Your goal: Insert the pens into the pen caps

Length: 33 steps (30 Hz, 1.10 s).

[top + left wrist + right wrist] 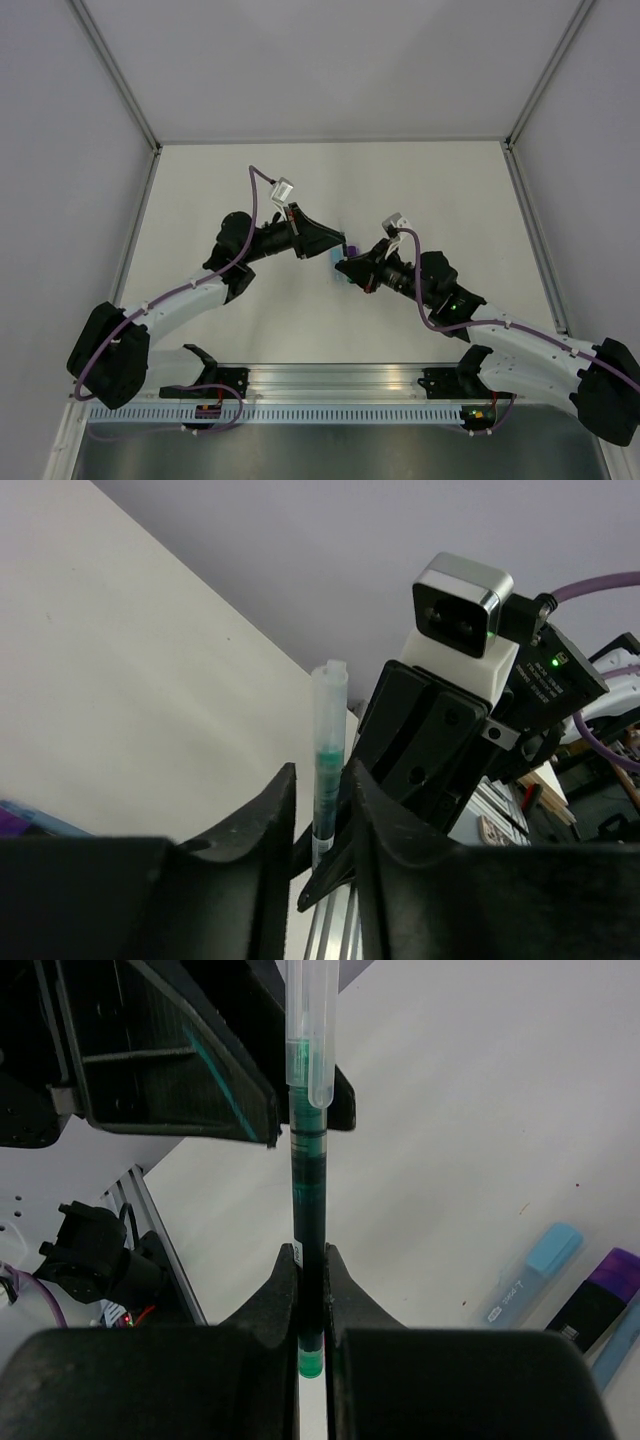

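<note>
My right gripper (312, 1260) is shut on the thin dark green pen (308, 1190) near its green back end and holds it up above the table. A slim clear bluish cap (305, 1020) sits over the pen's far end. My left gripper (322, 775) has its jaws a little apart on either side of the capped pen (328, 750), with a thin gap on one side. In the top view the left gripper (335, 241) and the right gripper (345, 267) meet tip to tip at the table's middle. The black-and-purple marker (600, 1295) and the light blue marker (530, 1275) lie on the table below.
In the top view the purple marker (351, 247) and the light blue marker (335, 258) lie right under the two grippers. Another light blue piece (618, 1350) lies beside the purple marker. The aluminium rail (340, 380) runs along the near edge. Grey walls stand round the white table (430, 190).
</note>
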{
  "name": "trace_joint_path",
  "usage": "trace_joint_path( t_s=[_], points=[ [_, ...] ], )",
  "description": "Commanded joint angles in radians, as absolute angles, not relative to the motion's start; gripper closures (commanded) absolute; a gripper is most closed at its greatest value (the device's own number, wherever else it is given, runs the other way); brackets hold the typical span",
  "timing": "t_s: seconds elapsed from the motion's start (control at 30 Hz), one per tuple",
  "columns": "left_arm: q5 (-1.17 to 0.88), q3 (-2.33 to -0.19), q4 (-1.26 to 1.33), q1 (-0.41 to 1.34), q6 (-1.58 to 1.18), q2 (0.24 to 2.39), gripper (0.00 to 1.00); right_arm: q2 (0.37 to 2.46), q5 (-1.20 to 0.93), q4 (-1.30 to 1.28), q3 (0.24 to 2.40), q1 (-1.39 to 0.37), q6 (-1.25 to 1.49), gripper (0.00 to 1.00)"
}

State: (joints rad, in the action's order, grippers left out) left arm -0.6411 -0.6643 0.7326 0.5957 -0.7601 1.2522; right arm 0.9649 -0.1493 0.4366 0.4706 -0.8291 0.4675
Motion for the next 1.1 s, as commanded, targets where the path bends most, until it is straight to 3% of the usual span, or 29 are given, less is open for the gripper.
trace_joint_path(
  t_s=[0.0,0.27,0.83,1.07],
  points=[
    [-0.699,-0.664,0.730,0.609,-0.738,1.250,0.63,0.953,-0.161,0.529,0.494,-0.828,0.460,1.00],
    [-0.646,-0.689,0.641,0.611,-0.707,1.212,0.43,0.953,-0.207,0.549,0.494,-0.828,0.465,1.00],
    [-0.667,-0.787,0.543,0.609,-0.680,1.144,0.38,0.989,-0.281,0.561,0.509,-0.830,0.477,1.00],
    [-0.626,-0.796,0.523,0.609,-0.673,1.140,0.41,0.989,-0.291,0.561,0.511,-0.828,0.477,1.00]
  ],
)
